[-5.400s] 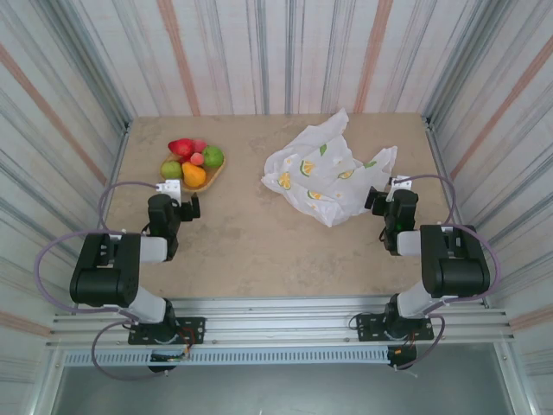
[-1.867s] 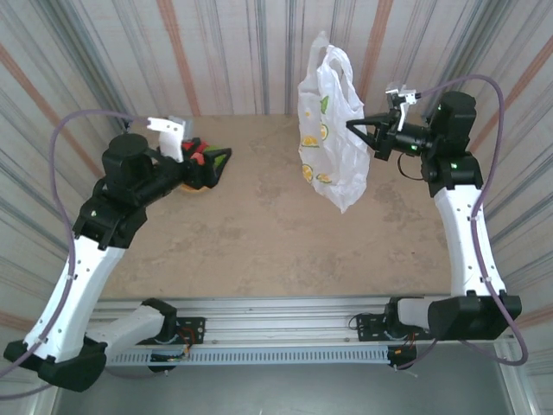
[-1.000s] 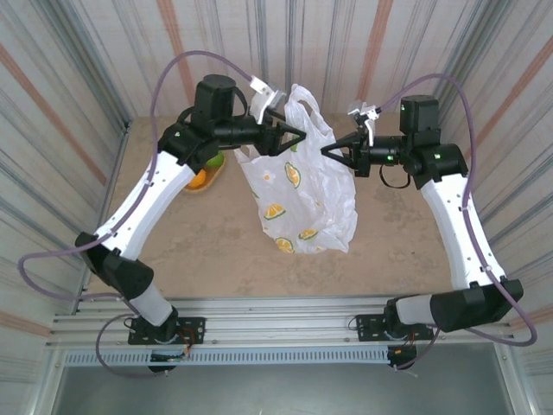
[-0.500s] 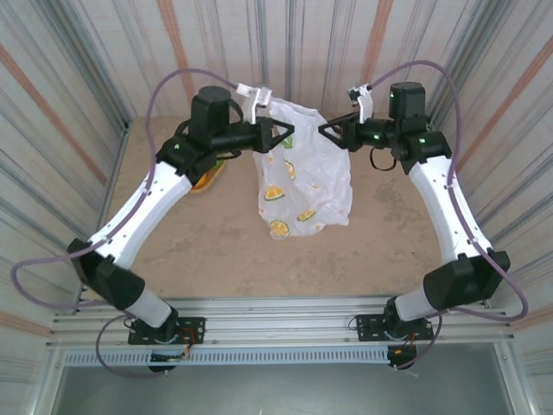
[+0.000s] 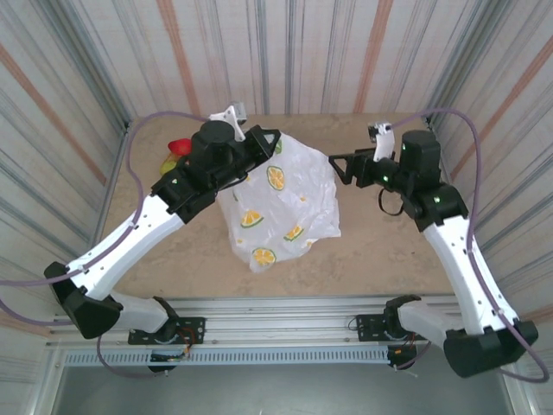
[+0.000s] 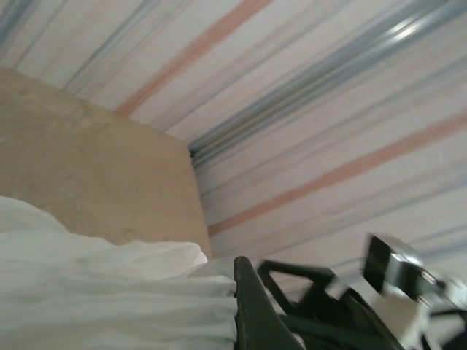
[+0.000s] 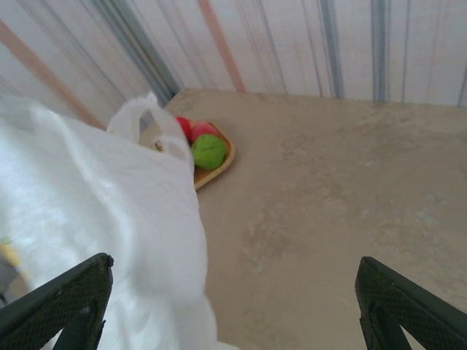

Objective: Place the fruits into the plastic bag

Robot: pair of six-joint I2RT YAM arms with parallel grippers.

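Right jaws are now standing wide, having let go of the bag (image 5: 276,203), which is hanging just left of them. Left jaws are pinching its top edge, keeping it dangling below them over the bench (image 5: 380,251). Fruits (image 5: 179,145) are sitting on the tray (image 7: 228,157), left of the left jaws. Likely the right arm is freeing up to fetch them.

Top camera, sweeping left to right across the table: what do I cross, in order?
fruits → plastic bag → right gripper, jaws open
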